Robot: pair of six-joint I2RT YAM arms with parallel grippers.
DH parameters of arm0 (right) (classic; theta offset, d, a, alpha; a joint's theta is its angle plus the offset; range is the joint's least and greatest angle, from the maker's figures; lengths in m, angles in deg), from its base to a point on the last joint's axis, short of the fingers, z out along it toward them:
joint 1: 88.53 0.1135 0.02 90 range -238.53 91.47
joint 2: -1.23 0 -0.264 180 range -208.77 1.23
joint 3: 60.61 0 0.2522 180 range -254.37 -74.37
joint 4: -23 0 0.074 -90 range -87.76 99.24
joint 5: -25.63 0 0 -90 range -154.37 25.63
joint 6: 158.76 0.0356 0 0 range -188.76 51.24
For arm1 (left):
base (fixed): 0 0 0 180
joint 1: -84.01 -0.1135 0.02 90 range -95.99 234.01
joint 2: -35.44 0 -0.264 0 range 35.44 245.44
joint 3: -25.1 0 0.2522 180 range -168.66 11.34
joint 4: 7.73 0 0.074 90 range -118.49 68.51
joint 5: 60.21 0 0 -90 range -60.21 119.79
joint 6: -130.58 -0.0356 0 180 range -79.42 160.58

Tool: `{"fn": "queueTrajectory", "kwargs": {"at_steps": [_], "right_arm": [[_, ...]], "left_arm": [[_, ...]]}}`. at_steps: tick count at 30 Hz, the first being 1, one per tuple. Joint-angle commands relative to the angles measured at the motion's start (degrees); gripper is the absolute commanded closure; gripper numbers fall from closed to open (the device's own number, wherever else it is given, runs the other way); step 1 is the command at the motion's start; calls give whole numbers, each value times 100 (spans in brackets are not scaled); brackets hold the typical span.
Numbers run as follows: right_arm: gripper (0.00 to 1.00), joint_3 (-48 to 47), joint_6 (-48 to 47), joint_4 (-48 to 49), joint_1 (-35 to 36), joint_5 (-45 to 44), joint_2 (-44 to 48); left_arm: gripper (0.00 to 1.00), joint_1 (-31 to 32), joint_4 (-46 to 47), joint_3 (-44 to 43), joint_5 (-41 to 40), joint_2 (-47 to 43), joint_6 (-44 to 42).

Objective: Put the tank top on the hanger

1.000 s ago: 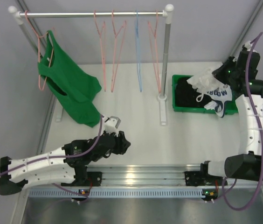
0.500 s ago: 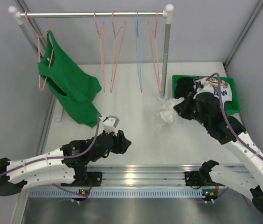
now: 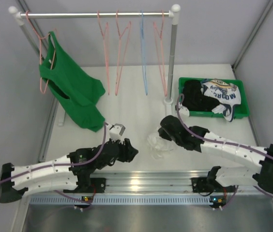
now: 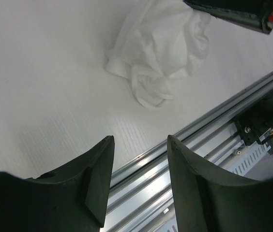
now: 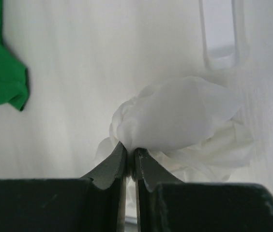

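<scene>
Right gripper (image 5: 130,155) is pinched shut on a fold of the white tank top (image 3: 157,144), which lies bunched on the table (image 3: 136,106) between the arms, probably for spreading. Left gripper (image 4: 140,142) hovers near, half open and empty (a strap next?). Rail (image 3: 93,15): four pink hangers (image 3: 108,72), one bearing the green top (image 3: 71,87); one blue hanger (image 3: 144,63).

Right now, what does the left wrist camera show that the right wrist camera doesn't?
Left wrist only: the left gripper, open and empty, and the metal rail. Right wrist only: the shut pinch of the right gripper on a fold of the tank top, a corner of the green top, the rack's foot. Both: the crumpled tank top on the white table.
</scene>
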Motion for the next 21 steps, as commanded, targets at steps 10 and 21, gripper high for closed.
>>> {"fn": "queueTrajectory", "kwargs": {"at_steps": [10, 21], "right_arm": [[58, -31, -1227, 1044, -1823, 1739, -508], [48, 891, -1421, -98, -1823, 1194, 1409]], "left_arm": [[46, 28, 2341, 804, 448, 1343, 267], [46, -95, 3044, 4, -9, 3199, 302]]}}
